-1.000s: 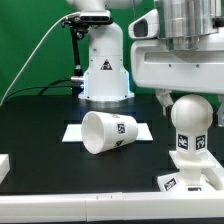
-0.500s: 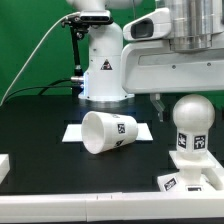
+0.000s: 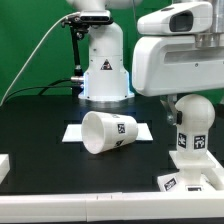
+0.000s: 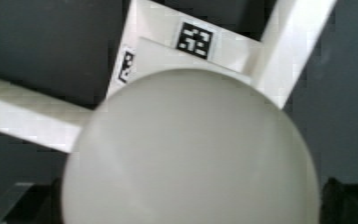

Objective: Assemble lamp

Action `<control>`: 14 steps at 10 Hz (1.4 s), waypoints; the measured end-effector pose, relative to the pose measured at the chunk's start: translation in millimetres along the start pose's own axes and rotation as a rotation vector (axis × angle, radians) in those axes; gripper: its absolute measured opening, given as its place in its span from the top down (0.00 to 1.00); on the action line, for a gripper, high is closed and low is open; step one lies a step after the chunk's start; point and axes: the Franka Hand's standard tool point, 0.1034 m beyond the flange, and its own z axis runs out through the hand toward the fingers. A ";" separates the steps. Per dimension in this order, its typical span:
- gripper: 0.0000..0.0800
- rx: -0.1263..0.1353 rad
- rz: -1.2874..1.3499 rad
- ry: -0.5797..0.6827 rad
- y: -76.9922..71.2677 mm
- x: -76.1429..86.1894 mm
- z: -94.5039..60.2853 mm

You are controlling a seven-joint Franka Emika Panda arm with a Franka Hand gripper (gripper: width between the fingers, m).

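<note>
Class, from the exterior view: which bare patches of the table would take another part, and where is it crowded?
Bare table on the exterior view's left, beside the shade; also the near strip in front of the shade. Crowded on the exterior view's right, where bulb and base stand close.
</note>
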 end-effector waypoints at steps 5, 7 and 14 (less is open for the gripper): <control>0.13 0.006 -0.171 -0.015 -0.6 -5.6 4.0; 0.23 0.007 -0.125 -0.015 -0.7 -5.6 4.2; 0.28 0.010 0.741 0.106 5.8 -1.6 5.3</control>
